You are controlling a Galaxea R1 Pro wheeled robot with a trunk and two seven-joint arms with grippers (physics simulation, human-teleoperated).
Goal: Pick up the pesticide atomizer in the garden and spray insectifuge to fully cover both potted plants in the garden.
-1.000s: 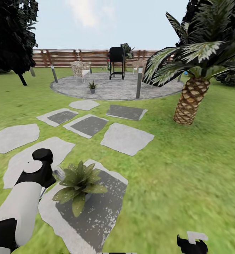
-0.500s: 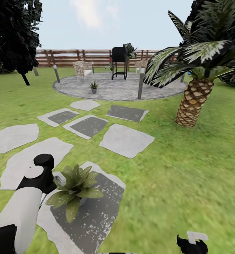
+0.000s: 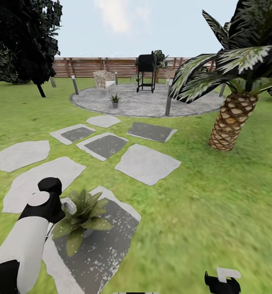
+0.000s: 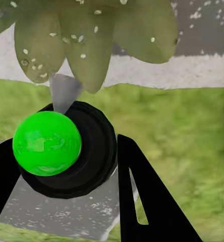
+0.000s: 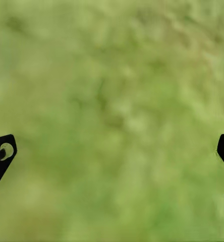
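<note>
A white-and-black left arm reached in from the near left toward a small rosette of broad green leaves on a dark grey stepping stone. More flat grey stepping stones crossed the green lawn toward a round grey paved patio, where a second small potted plant, a black grill and a wicker chair stood before the brown slatted fence. A scaly-trunked palm rose at right.

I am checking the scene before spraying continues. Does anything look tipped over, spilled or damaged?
Nothing looks tipped or broken. The near potted plant stands upright on its stepping stone, its leaves dotted with white specks, the stone also. The far potted plant stands upright on the patio.
</note>
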